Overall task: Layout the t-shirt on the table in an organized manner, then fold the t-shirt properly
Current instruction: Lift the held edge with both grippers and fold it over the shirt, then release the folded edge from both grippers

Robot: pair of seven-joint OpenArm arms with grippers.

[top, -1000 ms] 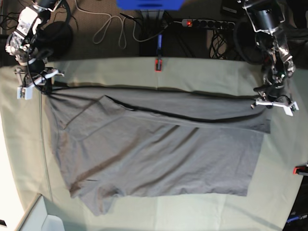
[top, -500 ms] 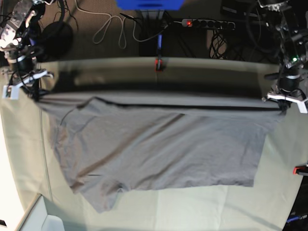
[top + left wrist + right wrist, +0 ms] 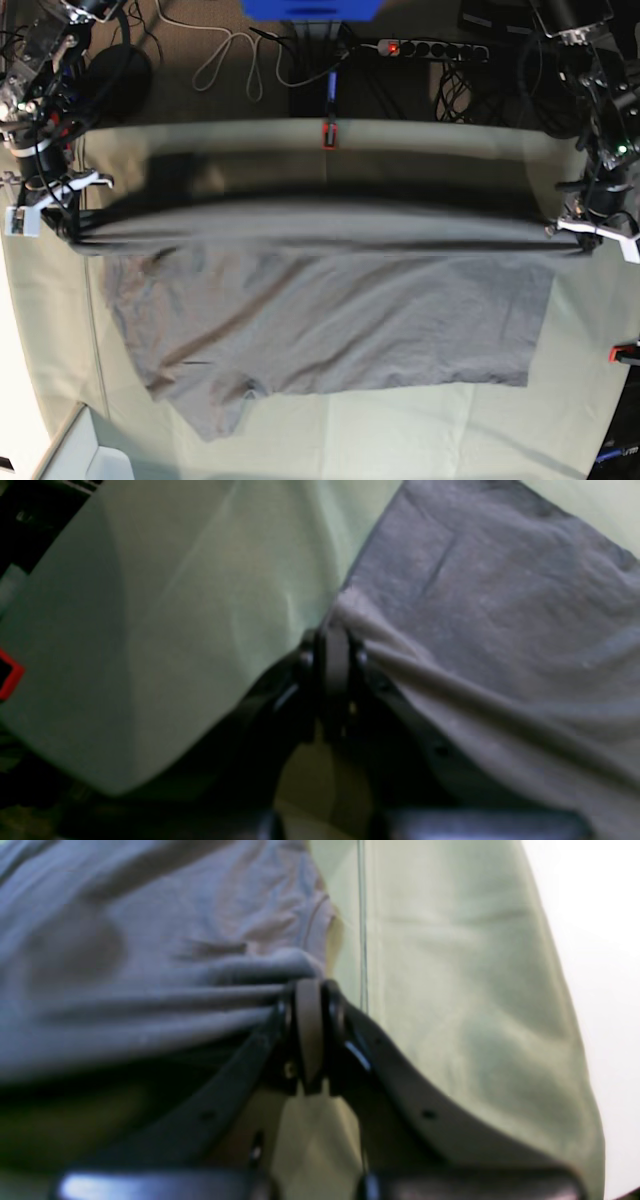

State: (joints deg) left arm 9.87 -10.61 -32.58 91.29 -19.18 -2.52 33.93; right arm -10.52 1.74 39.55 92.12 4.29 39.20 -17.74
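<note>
The dark grey t-shirt (image 3: 330, 320) lies spread across the table (image 3: 300, 440), its far edge raised and stretched taut between both grippers. My left gripper (image 3: 588, 232) is at the base view's right, shut on a bunched shirt corner (image 3: 350, 610); its jaws (image 3: 332, 647) meet with cloth between them. My right gripper (image 3: 62, 222) is at the base view's left, likewise shut on gathered t-shirt fabric (image 3: 150, 990), as the right wrist view shows at its jaws (image 3: 309, 1000). The near hem and a sleeve (image 3: 215, 410) rest flat on the table.
A red clamp (image 3: 328, 135) sits on the table's far edge and another (image 3: 625, 352) at the right edge. Behind the table are a power strip (image 3: 430, 47), loose cables (image 3: 235, 60) and a blue object (image 3: 310, 8).
Both grippers moved apart, pulling the shirt's far edge straight and taut, then carried that raised edge a little toward the near side. The near hem slid a little toward the far side.
</note>
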